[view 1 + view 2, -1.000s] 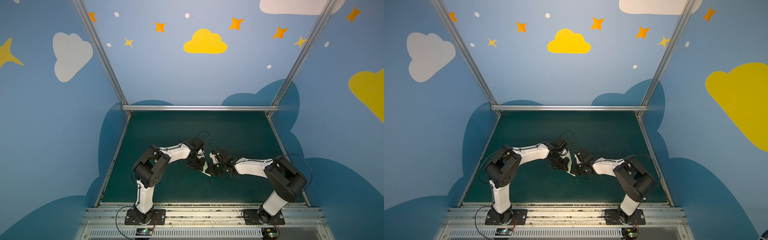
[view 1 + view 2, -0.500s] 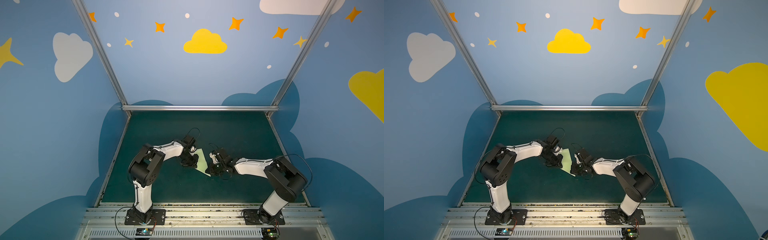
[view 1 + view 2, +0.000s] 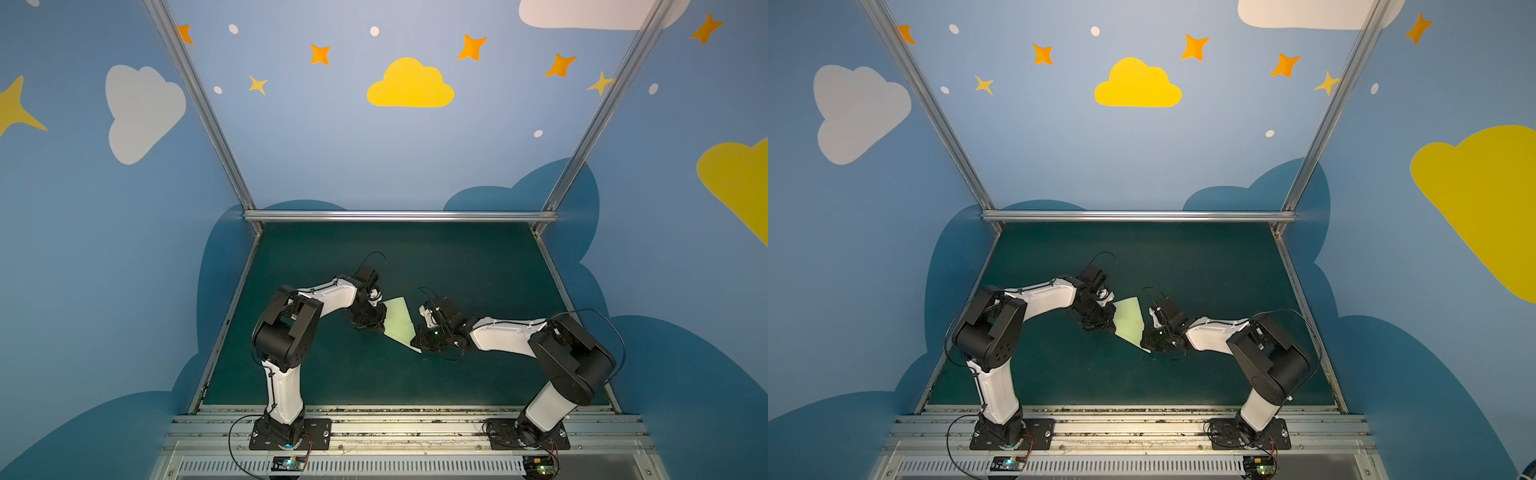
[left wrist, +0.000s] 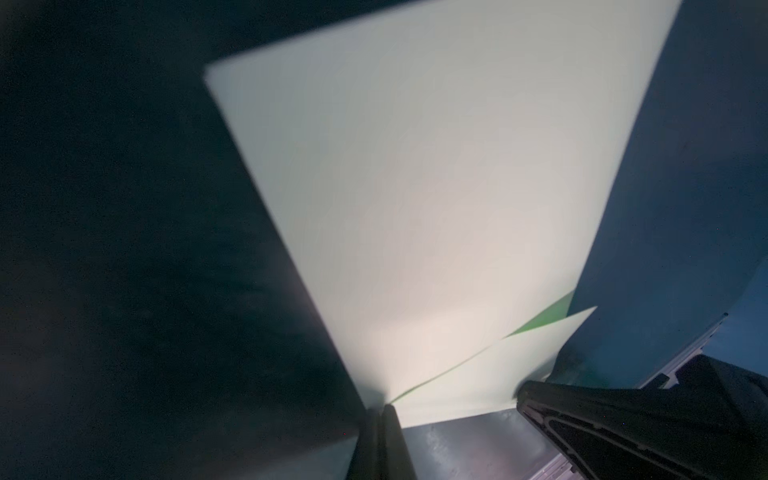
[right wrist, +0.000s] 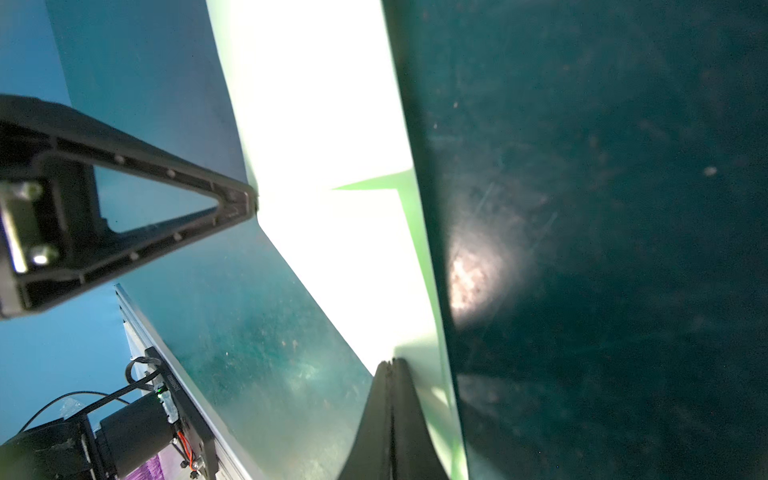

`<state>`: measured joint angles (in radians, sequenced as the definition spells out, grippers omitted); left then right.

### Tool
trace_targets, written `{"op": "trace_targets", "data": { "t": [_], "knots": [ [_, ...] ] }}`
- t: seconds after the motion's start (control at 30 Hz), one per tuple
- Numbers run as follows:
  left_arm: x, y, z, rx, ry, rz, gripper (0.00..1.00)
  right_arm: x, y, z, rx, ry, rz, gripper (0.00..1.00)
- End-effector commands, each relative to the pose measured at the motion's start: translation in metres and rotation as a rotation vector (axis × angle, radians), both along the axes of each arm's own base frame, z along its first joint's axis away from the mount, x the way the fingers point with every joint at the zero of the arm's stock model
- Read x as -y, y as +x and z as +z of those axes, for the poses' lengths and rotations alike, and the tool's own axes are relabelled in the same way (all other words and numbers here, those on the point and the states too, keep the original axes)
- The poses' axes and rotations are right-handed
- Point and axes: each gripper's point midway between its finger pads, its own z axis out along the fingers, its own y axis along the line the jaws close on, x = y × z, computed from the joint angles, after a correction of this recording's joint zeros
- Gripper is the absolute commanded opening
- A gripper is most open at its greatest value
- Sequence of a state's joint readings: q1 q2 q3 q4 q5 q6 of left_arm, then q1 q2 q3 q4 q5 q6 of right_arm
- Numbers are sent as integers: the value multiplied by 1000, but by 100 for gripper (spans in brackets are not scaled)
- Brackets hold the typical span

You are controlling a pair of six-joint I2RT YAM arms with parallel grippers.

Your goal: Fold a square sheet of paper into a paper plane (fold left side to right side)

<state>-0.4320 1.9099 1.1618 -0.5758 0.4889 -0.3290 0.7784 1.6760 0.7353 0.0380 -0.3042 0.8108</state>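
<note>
The pale-green sheet of paper [image 3: 399,322] [image 3: 1128,322] is folded into a tapering, layered shape and lies between my two grippers on the middle of the green mat. My left gripper [image 3: 380,320] [image 4: 384,409] is shut on its left corner. My right gripper [image 3: 415,343] [image 5: 390,361] is shut on its near, narrow end. In the left wrist view the paper [image 4: 415,208] fans out from my shut jaws, with a folded flap along one edge. In the right wrist view the paper [image 5: 332,124] is glaring white, and the left gripper's tip [image 5: 249,203] meets its edge.
The dark green mat [image 3: 457,270] is bounded by an aluminium rail [image 3: 399,215] at the back and blue walls on both sides. The arm bases stand on the metal front rail [image 3: 399,428].
My left gripper has drawn away to the left from the right one. The paper, mostly hidden between the grippers before, now spreads out between them. The right arm has barely moved.
</note>
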Motion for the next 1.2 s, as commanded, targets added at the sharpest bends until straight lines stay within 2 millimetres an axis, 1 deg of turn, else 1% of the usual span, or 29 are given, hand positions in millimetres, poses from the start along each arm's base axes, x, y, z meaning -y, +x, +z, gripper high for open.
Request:
{"op": "trace_targets", "data": {
  "t": [0.0,0.1,0.17,0.23,0.33,0.4,0.47,0.57,0.63,0.7,0.77,0.9,1.07,1.17],
  "knots": [
    [-52,-9,-35,-79,210,56,4,30,-29,-44,-109,-154,1,0],
    [-55,-3,-26,-59,201,76,4,29,-28,-42,-105,-147,4,0],
    [-51,2,-13,-27,177,83,4,29,-28,-41,-106,-144,6,0],
    [-42,5,3,11,132,84,4,28,-27,-40,-105,-138,7,0],
    [-20,6,27,72,79,55,4,27,-27,-39,-106,-134,14,0],
    [0,5,36,95,48,23,4,25,-27,-39,-108,-133,18,0],
    [20,3,40,109,23,-11,4,25,-26,-38,-109,-134,20,0],
    [43,0,36,102,6,-54,4,25,-26,-37,-109,-137,22,0],
    [54,-2,29,91,4,-77,4,25,-25,-36,-107,-143,23,0],
    [59,-4,19,74,16,-92,4,25,-25,-35,-106,-144,24,0],
    [59,-7,11,62,28,-94,4,25,-25,-33,-105,-147,24,0],
    [53,-10,-4,50,56,-85,4,28,-26,-32,-101,-162,27,0],
    [45,-19,-19,24,79,-69,4,37,-32,-32,-87,-205,26,0],
    [41,-23,-24,24,86,-54,4,44,-37,-33,-83,-228,23,0]
  ]
}}
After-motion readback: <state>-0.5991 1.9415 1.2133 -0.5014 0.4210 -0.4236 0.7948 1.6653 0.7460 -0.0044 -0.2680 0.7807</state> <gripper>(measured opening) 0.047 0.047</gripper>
